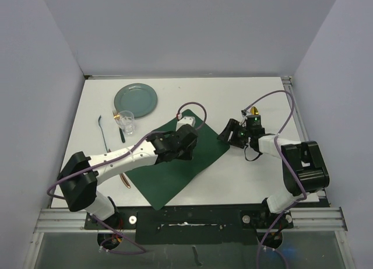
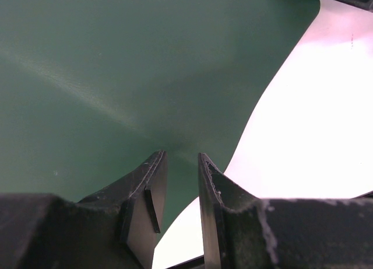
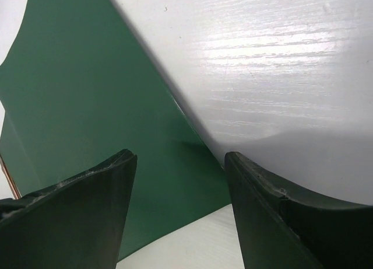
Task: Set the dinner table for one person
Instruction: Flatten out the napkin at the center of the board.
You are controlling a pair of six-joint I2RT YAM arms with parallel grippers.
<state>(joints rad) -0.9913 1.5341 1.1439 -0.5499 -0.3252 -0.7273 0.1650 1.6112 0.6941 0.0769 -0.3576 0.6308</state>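
worktop (image 1: 204,94): large matte white slab with metal rail edging, rigid and fixed, fills the view; it bears things and offers no grip.
mat (image 1: 175,175): dark green, thin, limp, faintly grained; skewed mid-worktop toward the near edge. best pinched at an edge or corner; likely to sag and drag.
left tool (image 2: 182,161): part open and empty, above the mat.
right tool (image 3: 178,157): released, over the mat's right edge.
far left corner: grey-green plate (image 1: 136,100), clear glass (image 1: 127,122), both breakable; spoon (image 1: 102,132).
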